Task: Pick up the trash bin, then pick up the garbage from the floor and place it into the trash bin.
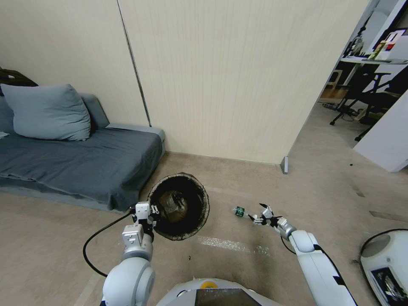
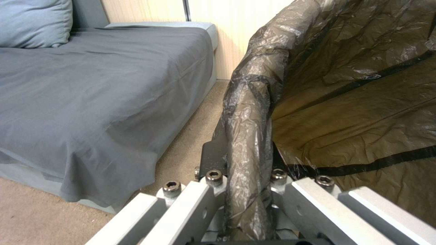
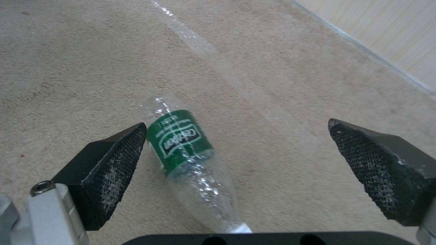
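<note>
Splayed right gripper [image 3: 236, 153] straddled a clear plastic bottle [image 3: 188, 153]; left gripper [image 1: 145, 211] clamped the trash bin [image 1: 180, 206] rim. Off-center, the bottle could roll away.

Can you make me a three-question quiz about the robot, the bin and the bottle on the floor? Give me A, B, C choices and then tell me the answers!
1. Where is the plastic bottle lying?
A. on the sofa
B. on the floor in front of the right gripper
C. inside the trash bin

2. What colour is the bottle's label?
A. green
B. red
C. blue

3. What is the left gripper doing?
A. hanging open in the air
B. holding a pillow
C. clamped on the rim of the trash bin

Answers:
1. B, the right wrist view shows it on the beige floor between the open jaws.
2. A, a green band with white writing wraps its middle.
3. C, the left wrist view shows the jaws closed on the bag-covered rim beside the sofa.
</note>
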Controlling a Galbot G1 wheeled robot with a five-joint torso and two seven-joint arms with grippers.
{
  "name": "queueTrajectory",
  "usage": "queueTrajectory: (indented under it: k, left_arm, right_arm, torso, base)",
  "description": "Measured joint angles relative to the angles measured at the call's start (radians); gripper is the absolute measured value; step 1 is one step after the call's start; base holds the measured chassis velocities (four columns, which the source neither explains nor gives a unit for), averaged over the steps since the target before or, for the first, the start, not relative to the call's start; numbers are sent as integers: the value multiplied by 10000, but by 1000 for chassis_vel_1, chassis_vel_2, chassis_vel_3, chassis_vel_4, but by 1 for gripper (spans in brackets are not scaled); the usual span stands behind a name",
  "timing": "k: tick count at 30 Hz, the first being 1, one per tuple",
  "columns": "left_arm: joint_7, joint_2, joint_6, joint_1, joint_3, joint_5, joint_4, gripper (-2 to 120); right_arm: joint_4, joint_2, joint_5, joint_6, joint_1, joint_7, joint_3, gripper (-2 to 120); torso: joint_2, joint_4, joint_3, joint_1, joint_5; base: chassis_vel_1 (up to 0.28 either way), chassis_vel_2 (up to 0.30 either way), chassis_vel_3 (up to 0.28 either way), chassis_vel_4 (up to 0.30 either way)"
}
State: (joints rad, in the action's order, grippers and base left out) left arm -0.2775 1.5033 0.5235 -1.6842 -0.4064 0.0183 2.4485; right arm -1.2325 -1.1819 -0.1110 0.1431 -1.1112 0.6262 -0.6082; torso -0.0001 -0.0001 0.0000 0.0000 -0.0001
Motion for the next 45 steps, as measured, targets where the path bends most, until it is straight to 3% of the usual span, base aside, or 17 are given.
queueTrajectory:
  k: [12, 34, 39, 41, 44, 45]
  left_arm:
    - [-9, 16, -7, -88, -36, 63, -1, 1]
    - [-66, 56, -100, -298, -4, 225, -5, 1]
    - [-68, 53, -118, -313, 30, 255, -48, 1]
    - [-68, 49, -118, -316, 31, 256, -48, 1]
    - [-69, 16, -119, -339, 32, 257, -48, 1]
    - [-69, 16, -119, -339, 32, 257, -48, 1]
  right_arm:
    - [1050, -561, -91, -81, 648, -19, 432, 100]
    - [3222, -668, -241, 151, 1685, 58, 258, 100]
    - [3536, -871, 23, 40, 1917, 122, 374, 82]
    - [3552, -890, 61, 20, 1940, 124, 400, 80]
    - [3677, -972, 124, -35, 2051, 126, 487, 62]
    - [3677, -972, 124, -35, 2051, 126, 487, 62]
  torso:
    - [0, 1, 0, 0, 0]
    - [0, -1, -1, 0, 1]
    - [0, 1, 0, 1, 2]
    - [0, 1, -1, 0, 2]
    - [0, 1, -1, 0, 1]
    - [0, 1, -1, 0, 1]
  base:
    - [0, 0, 0, 0]
    - [0, 0, 0, 0]
    - [0, 0, 0, 0]
    - [0, 0, 0, 0]
    - [0, 0, 0, 0]
    - [0, 0, 0, 0]
